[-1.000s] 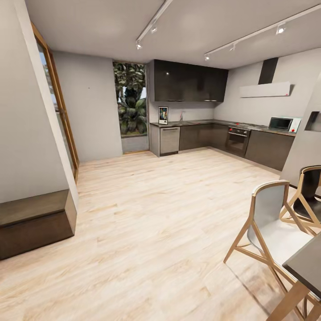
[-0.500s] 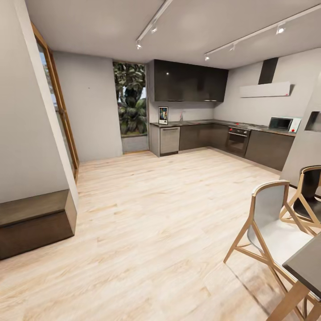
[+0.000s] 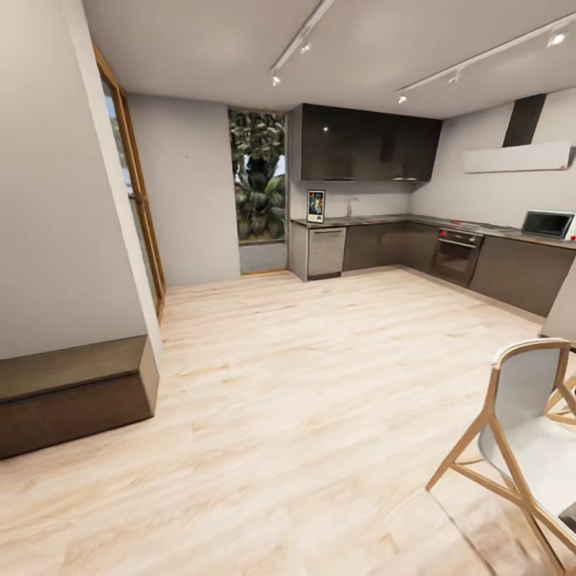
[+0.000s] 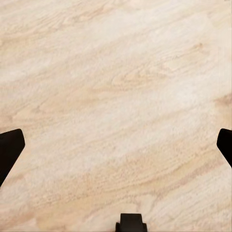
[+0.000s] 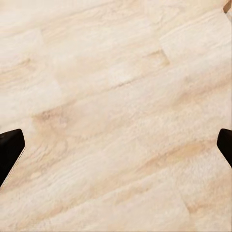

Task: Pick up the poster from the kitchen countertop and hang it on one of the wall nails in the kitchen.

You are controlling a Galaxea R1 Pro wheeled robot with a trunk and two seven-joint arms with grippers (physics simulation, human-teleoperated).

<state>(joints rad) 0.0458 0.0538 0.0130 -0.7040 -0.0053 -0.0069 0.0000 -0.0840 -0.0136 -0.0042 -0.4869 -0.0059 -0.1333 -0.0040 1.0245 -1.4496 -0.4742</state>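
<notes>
The poster (image 3: pixel 316 206) stands upright at the left end of the grey kitchen countertop (image 3: pixel 384 219), far across the room, above a silver dishwasher front (image 3: pixel 326 252). A tiny dark dot, likely a nail, shows on the pale grey wall (image 3: pixel 188 200) left of the window. My left gripper (image 4: pixel 116 145) hangs open over the wooden floor, its dark fingertips (image 4: pixel 9 150) far apart with nothing between them. My right gripper (image 5: pixel 116 147) is open too, over bare floorboards, holding nothing.
Light wood floor (image 3: pixel 304 376) stretches between me and the kitchen. A low dark bench (image 3: pixel 72 392) juts from the wall at the left. A white chair with wooden legs (image 3: pixel 528 432) stands close at the right. An oven (image 3: pixel 454 256) and a microwave (image 3: pixel 546 224) line the right run.
The whole head view has shifted: the kitchen now sits further right and slightly larger, and the dark table and second chair have mostly left the picture. That is camera motion.
</notes>
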